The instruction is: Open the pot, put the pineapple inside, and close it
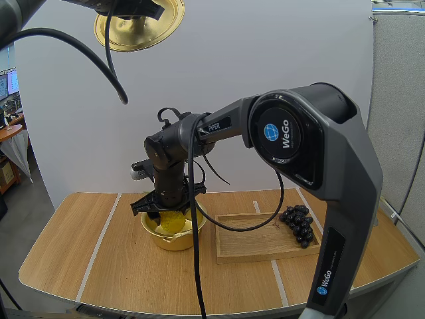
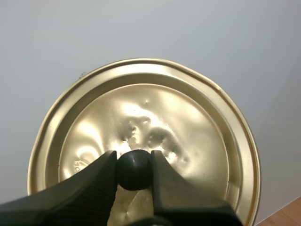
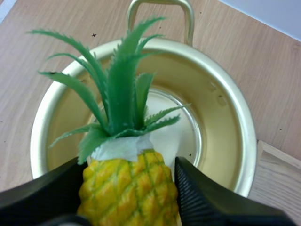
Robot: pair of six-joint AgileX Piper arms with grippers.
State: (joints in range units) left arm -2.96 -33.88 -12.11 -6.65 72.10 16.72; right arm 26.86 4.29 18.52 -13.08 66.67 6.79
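Right gripper point(image 3: 129, 164): fingers clamped on the yellow body of the pineapple point(image 3: 128, 190), green crown pointing out over the mouth of the pot point(image 3: 225, 113). The pot is gold, open and bare inside, with one loop handle at the far rim. Cannot tell whether the fruit touches the pot's bottom.

High view: the pot stands on the table point(image 1: 99, 252), just beside the wooden tray point(image 1: 265, 249). A bunch of grapes point(image 1: 299, 224) lies at the tray's right end.

Left gripper point(image 2: 134, 162): tips pinching the black knob point(image 2: 134, 172) of the gold lid point(image 2: 188, 122). The lid is held high, well apart from the pot.

Step in hand, as judged: insertion. The pot is open and the pineapple is not yet released.

Next move calls for:
- lowering until the fruit rests inside, then parting the fingers
- withdrawing clear of the rim
- watching the long crown, which may stop the lid seating flat
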